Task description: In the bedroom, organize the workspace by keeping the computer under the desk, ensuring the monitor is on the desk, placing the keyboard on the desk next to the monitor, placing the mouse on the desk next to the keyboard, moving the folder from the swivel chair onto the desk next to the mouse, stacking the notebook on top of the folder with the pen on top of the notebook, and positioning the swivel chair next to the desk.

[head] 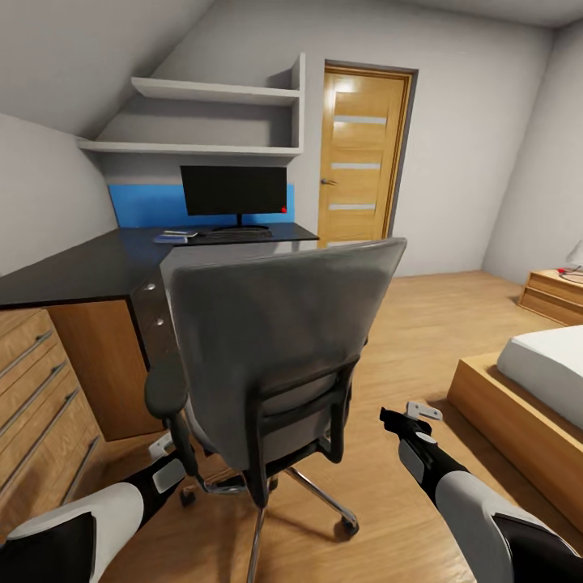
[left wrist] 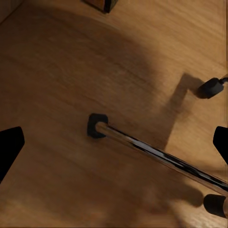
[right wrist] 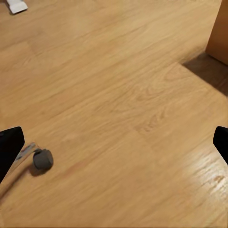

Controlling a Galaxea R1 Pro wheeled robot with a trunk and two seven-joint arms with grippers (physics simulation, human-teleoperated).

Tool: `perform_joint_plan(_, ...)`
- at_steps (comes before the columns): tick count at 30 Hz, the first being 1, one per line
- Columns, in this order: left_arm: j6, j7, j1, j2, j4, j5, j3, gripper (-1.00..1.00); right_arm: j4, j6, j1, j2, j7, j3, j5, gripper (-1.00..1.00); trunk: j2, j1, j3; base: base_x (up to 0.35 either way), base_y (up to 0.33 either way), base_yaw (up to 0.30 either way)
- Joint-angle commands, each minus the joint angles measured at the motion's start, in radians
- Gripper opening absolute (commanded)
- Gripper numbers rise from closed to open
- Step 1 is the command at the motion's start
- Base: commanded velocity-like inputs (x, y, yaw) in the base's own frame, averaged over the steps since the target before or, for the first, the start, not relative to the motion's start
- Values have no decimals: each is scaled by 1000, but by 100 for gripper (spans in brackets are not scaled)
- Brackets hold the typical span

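The grey swivel chair [head: 275, 324] stands right in front of me with its back towards me, close to the corner of the black desk [head: 81, 271]. Its chrome leg [left wrist: 156, 154] and a caster [right wrist: 42, 160] show over the wood floor. On the far part of the desk stands the monitor [head: 235, 190], with the keyboard [head: 235, 232] at its foot. Beside that lies the blue folder [head: 172, 238] with something small and pale on top. My left gripper [head: 162, 453] hangs open low by the chair's armrest. My right gripper [head: 409, 414] is open, low at the chair's right, holding nothing.
A light wooden drawer chest [head: 40, 389] stands at the near left. A bed [head: 542, 380] on a wooden frame and a low nightstand [head: 555, 295] are at the right. A closed wooden door [head: 360, 162] is in the far wall, with white shelves [head: 210, 121] above the desk.
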Motion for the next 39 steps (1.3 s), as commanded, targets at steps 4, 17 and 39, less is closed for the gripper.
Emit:
perform_joint_plan(4,-4,7,0,1,-5,-17,-23,100,1,-4,-1,0,-2,0,-3,100,0,0,-1,192,-76,0)
perform_joint_plan(17,-4,7,0,1,-6,-31,-33,100,0,-4,-1,0,-3,0,-3,100,0,0,-1,68,-27,0)
perform_joint_plan(39,-4,8,0,2,-6,-30,-33,100,1,-4,-1,0,-3,0,-4,100,0,0,-1,-189,59,0)
